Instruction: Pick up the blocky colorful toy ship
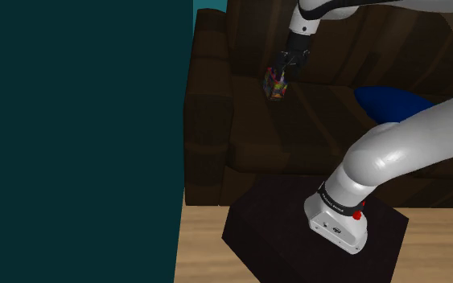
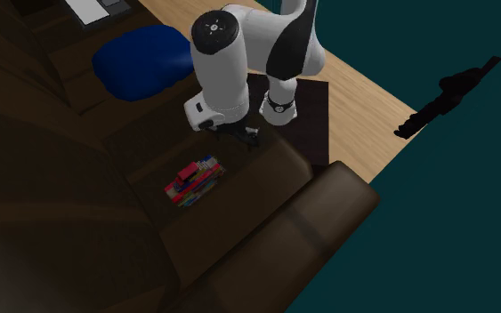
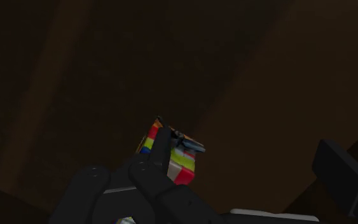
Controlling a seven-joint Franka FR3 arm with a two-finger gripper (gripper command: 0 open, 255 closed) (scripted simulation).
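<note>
End effector [image 1: 284, 71] open and empty, hovering over sofa [image 1: 208, 120] seat; toy ship [image 2: 193, 180] lies below, off-centre, by one finger [image 3: 161, 147], not between both.

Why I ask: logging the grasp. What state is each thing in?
end effector: open, fingers wide apart
toy ship: unclasped, next to one finger, apparently resting on the sofa
blue cushion: lying on the sofa seat
</note>
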